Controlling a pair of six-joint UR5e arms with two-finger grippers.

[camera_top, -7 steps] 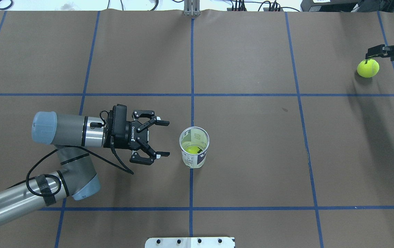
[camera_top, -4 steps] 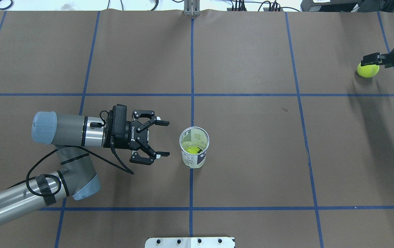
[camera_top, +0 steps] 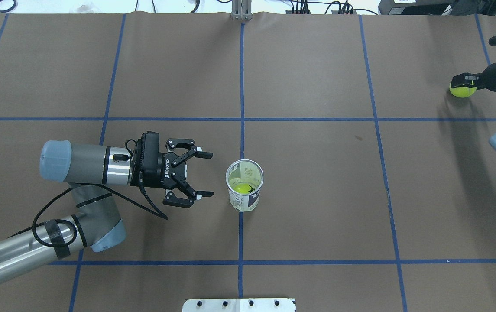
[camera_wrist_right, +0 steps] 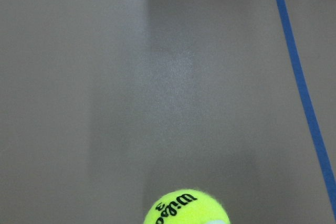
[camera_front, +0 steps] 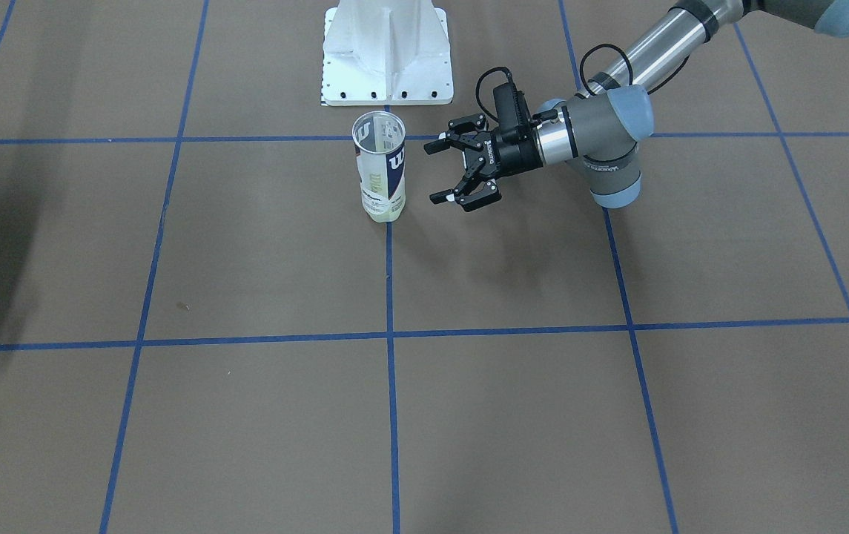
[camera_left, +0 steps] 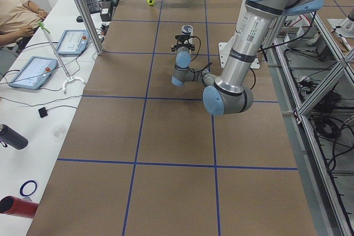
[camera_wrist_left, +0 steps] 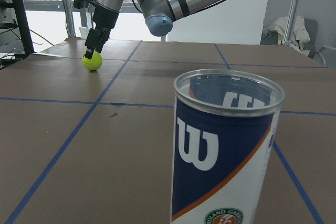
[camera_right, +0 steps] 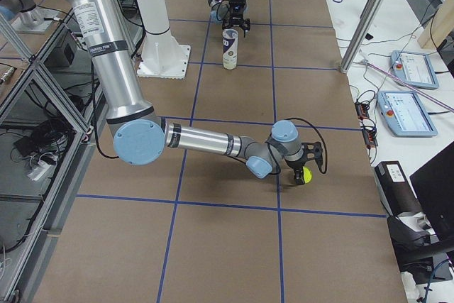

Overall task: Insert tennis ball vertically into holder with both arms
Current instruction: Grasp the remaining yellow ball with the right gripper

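Since last frame the right gripper (camera_top: 463, 81) has dropped onto the "Wilson 3" tennis ball (camera_top: 462, 91) near the table (camera_top: 317, 195)'s right edge; we cannot tell its grip. The left gripper (camera_top: 208, 174) is spread beside the upright "W" holder (camera_top: 241, 201), mid-table; its "ROLAND GARROS" logo is cut off.

The overhead camera sits behind the robot and looks forward and down, with the left gripper (camera_top: 206, 173) on its left, fingers aimed at the Wilson tennis-ball can (camera_top: 244, 186). The front-facing camera looks steeply down from across the table (camera_front: 513, 415), so it shows the same pair mirrored. The two side cameras look along the table from opposite ends, high and far. The left wrist camera sits low and close on the can, just beyond its fingers. Far behind it are the right gripper (camera_wrist_left: 93, 50) and, at its fingers, the tennis ball (camera_wrist_left: 92, 62). The right wrist camera looks down closely, with the ball at its bottom edge.
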